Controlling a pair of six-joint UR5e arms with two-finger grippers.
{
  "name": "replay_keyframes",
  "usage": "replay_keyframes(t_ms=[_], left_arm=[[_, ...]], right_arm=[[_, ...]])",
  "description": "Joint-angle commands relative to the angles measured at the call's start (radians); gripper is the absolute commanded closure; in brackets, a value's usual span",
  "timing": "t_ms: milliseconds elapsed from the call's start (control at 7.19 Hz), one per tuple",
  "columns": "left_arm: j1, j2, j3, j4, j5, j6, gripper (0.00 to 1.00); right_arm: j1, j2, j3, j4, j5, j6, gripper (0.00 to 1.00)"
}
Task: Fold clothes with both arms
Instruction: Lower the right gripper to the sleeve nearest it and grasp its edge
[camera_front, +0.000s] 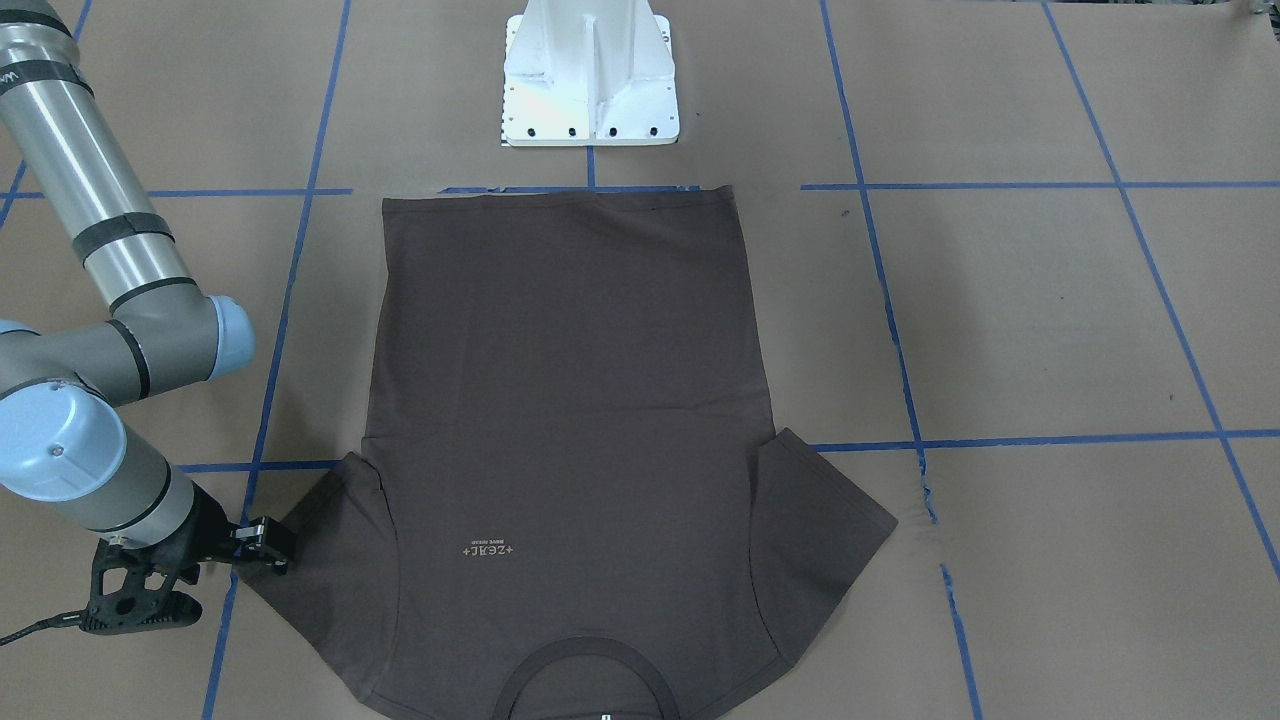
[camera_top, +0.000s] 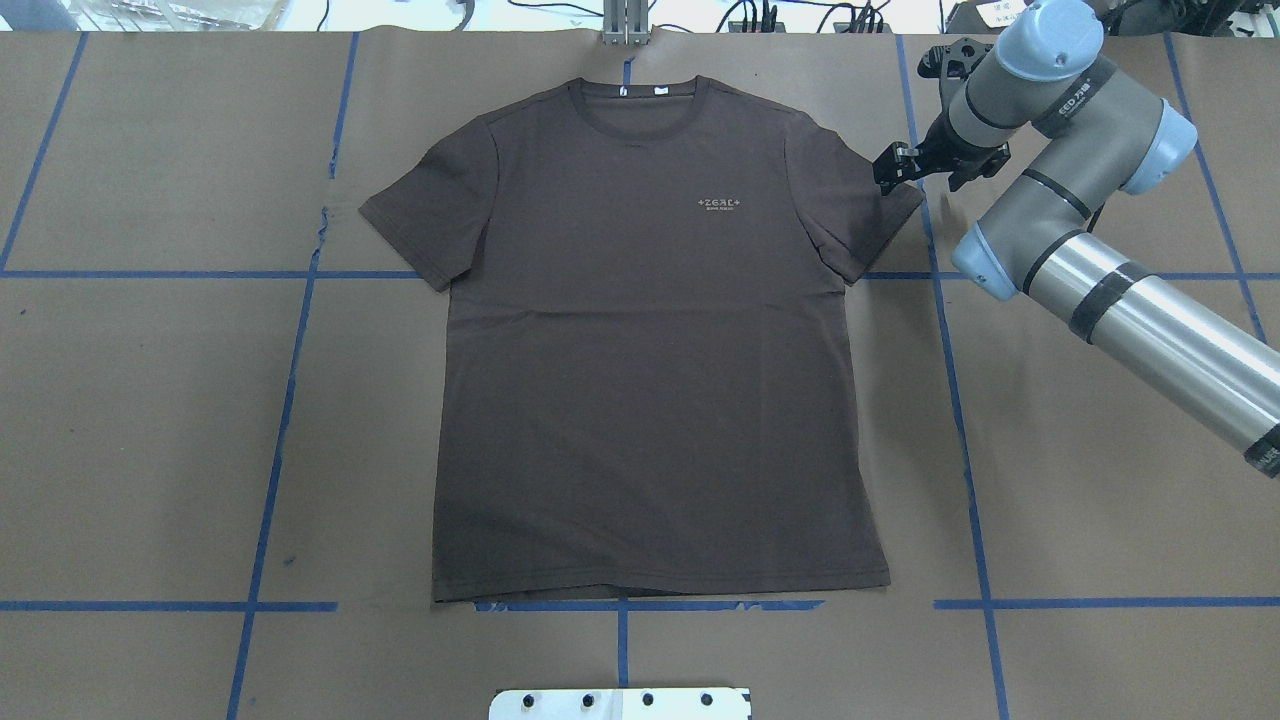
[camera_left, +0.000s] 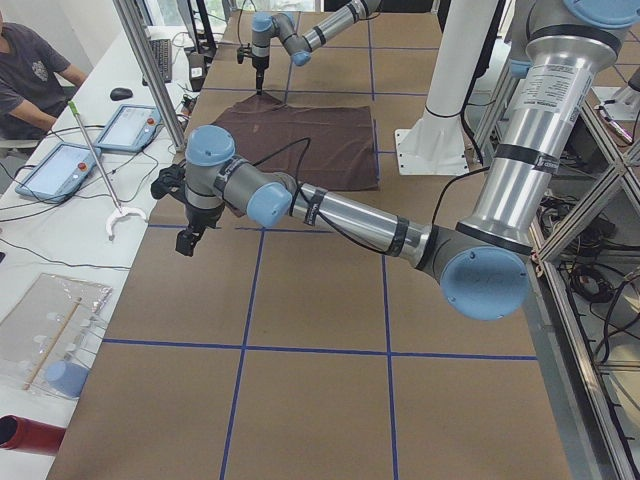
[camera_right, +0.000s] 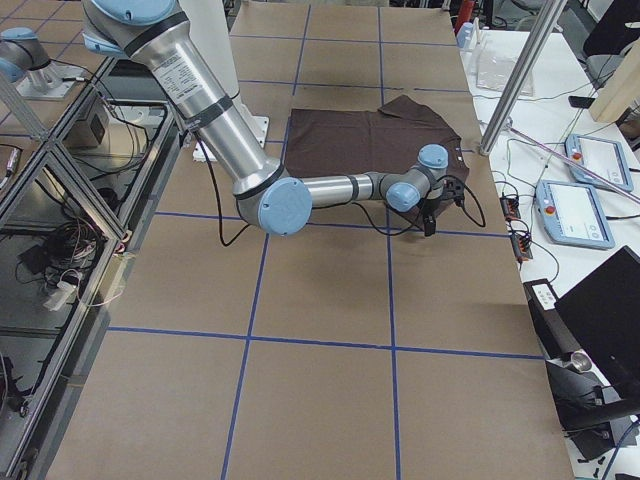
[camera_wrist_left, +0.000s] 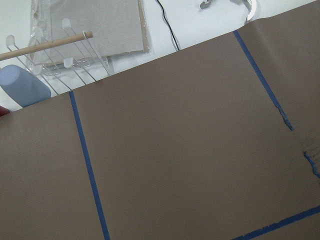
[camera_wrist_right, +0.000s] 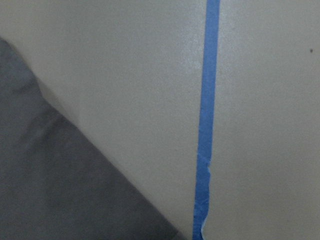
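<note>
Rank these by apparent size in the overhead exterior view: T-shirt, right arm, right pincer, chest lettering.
1. T-shirt
2. right arm, though it sits nearer the camera, which enlarges it
3. right pincer
4. chest lettering

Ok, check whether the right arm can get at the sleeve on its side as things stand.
Probably yes. The right gripper sits right at the sleeve's outer edge, with only bare table beside it and nothing lying on the shirt.
</note>
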Motion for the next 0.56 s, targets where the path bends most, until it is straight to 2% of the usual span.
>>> replay_keyframes(t_ms=[0, 139, 278, 418], left_arm=[[-0.001, -0.005, -0.005, 0.002, 0.000, -0.010, 0.00], [-0.001, -0.008, -0.005, 0.002, 0.000, -0.012, 0.00], [-0.001, -0.009, 0.000, 0.002, 0.000, -0.012, 0.00], [0.001, -0.009, 0.000, 0.002, 0.000, -0.012, 0.00]], right_arm=[[-0.001, 0.000, -0.005, -0.001, 0.001, 0.005, 0.38], [0.000, -0.002, -0.005, -0.001, 0.012, 0.003, 0.83], [0.001, -0.002, -0.005, -0.001, 0.013, 0.002, 1.00], [0.001, -0.002, -0.005, -0.001, 0.014, 0.000, 1.00]])
